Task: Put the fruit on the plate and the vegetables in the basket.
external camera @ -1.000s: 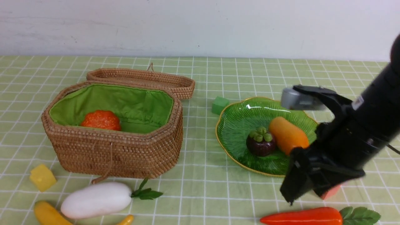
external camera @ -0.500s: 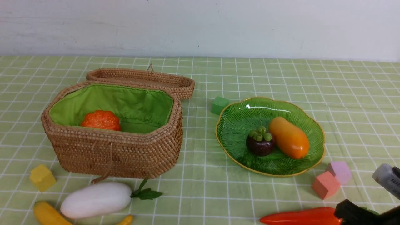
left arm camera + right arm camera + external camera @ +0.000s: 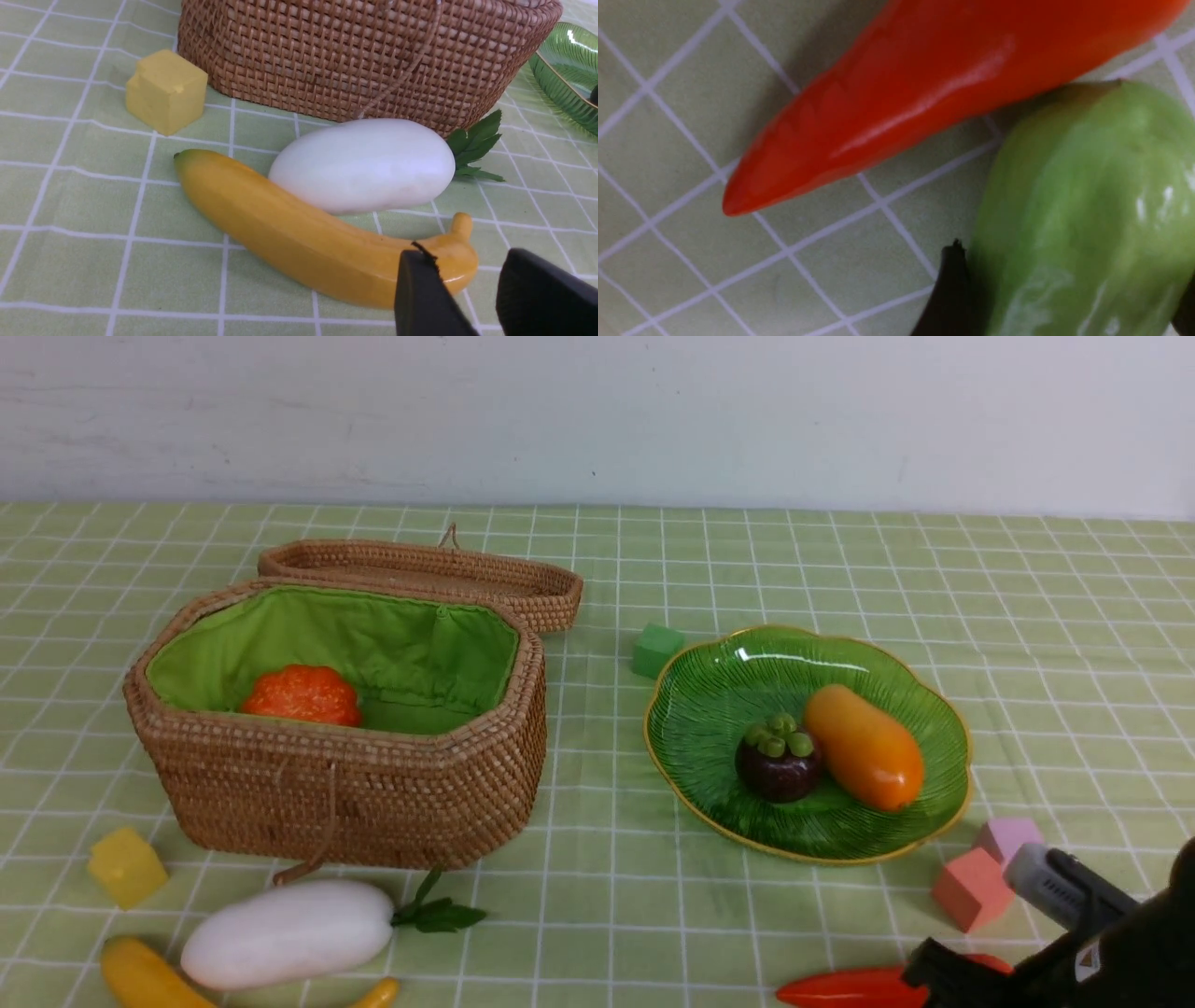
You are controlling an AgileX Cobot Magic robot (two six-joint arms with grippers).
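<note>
front: brown woven rattan basket (image 3: 345,793) left of centre, open, ribbed orange pumpkin (image 3: 301,695) inside on the green lining; matching woven lid (image 3: 420,569) lies behind it. wide green glass plate (image 3: 709,709) with gold rim right of centre, holds round dark purple mangosteen (image 3: 780,767) and oblong orange-yellow mango (image 3: 864,747), side by side. big white radish (image 3: 288,933) and long yellow banana (image 3: 140,975) on the green checked counter (image 3: 616,915) lower left, in front of the basket. red-orange carrot (image 3: 840,987) at bottom right edge, thick end hidden by the right arm (image 3: 1120,943)

left wrist: left gripper (image 3: 476,298) lower right of frame, jaws part open, nothing between them, just beside the banana's stem end; radish lies just behind the banana

right wrist: right gripper (image 3: 1069,298) jaws spread wide, straddling a glossy pale green oblong toy piece (image 3: 1087,186) lower right, one black finger (image 3: 952,294) at its side; piece lies on the counter. carrot tip slants across upper half, just beside the green piece
</note>
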